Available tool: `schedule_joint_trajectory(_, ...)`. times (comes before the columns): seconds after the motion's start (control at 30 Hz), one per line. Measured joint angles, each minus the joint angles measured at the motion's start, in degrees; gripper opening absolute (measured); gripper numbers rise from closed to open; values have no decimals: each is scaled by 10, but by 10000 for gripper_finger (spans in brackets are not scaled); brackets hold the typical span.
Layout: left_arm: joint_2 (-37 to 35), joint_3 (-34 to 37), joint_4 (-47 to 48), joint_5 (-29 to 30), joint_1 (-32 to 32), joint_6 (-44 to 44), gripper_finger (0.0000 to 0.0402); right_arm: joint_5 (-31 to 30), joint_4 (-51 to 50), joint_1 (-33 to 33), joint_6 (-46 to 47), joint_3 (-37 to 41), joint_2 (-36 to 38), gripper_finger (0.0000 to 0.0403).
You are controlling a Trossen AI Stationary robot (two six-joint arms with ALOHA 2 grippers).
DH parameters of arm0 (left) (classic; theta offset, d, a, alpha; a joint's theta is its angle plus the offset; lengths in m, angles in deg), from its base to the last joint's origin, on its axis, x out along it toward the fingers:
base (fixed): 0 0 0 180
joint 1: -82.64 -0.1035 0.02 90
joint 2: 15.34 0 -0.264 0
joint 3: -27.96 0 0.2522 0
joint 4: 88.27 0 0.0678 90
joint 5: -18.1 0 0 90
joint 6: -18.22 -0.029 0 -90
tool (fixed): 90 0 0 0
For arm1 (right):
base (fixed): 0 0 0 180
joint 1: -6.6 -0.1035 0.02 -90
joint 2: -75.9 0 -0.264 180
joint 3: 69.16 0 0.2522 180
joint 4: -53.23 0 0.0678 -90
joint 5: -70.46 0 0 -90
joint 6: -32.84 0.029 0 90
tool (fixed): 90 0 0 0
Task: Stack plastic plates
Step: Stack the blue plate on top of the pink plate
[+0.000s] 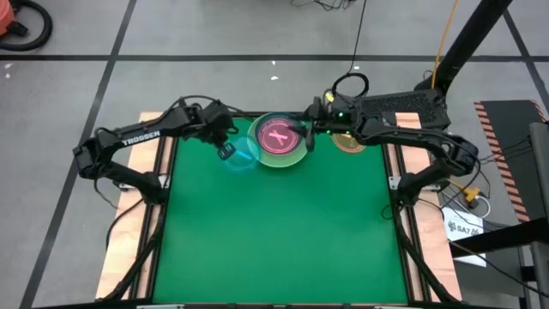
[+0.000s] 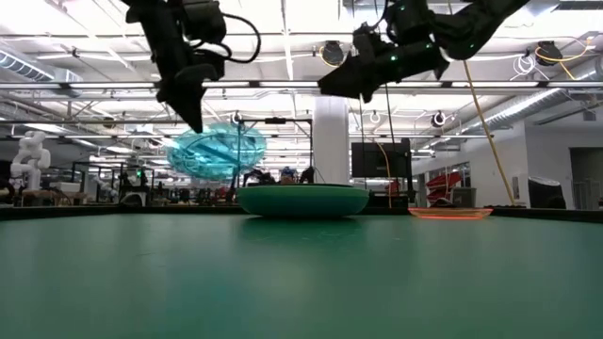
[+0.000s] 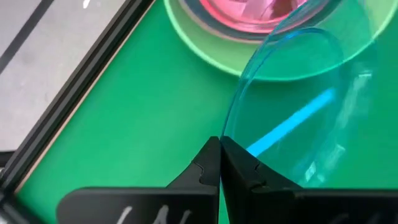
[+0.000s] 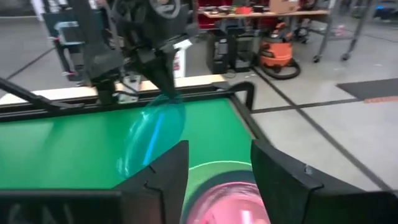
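The left gripper (image 3: 219, 163) is clenched on the rim of the small translucent blue plate (image 1: 241, 154), its two dark fingers pinched tight on the thin edge, as the left wrist view shows plainly. The plate hangs tilted and clear of the green table (image 1: 283, 232): in the low view it floats in the air (image 2: 215, 151) beneath the left gripper (image 2: 193, 111), above the level of the stack. In the high view the blue plate sits just beside the stack, on its left side, its edge overlapping the rim of the light green plate (image 1: 296, 159). The stack lies near the far edge of the table, roughly at its middle: a small magenta plate (image 1: 278, 136) rests inside a pink plate (image 1: 264, 149), which sits in a dark blue-grey one, and the low view shows the light green plate at the bottom, resting on the table. The right gripper (image 1: 307, 137) hovers over the right side of the stack with its fingers spread apart and nothing between them; the right wrist view looks past the two parted fingers (image 4: 169, 167) down onto the pink plate (image 4: 227, 202), with the blue plate (image 4: 154, 138) and the left arm beyond. In the low view the right gripper (image 2: 344, 83) hangs well above the stack. To the right of the stack, apart from it and near the table's right edge, the small orange plate (image 1: 347, 142) lies flat on the table (image 2: 450, 213).
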Motion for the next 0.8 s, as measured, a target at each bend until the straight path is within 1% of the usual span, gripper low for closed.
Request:
schedule_joint_trajectory(0.1, 0, 0, -18, 1, 19, 5, 3, -1, 25, -22, 13, 0, -28, 171)
schedule_joint_trajectory(0.23, 0, 0, -16, 2, 41, 17, 3, -2, 62, -45, 52, 0, -60, 171)
schedule_joint_trajectory(0.37, 0, 0, -16, 22, 61, 28, 3, -31, 88, -69, 105, 0, -95, 171)
schedule_joint_trajectory(0.5, 0, 0, -27, 36, 77, 32, 3, -34, 123, -87, 117, 0, -134, 171)
schedule_joint_trajectory(0.6, 0, 0, -44, 38, 86, 37, 3, -34, 146, -93, 133, 0, -147, 171)
schedule_joint_trajectory(0.8, 0, 0, -54, 51, 90, 38, 3, -36, 147, -98, 137, -19, -163, 171)
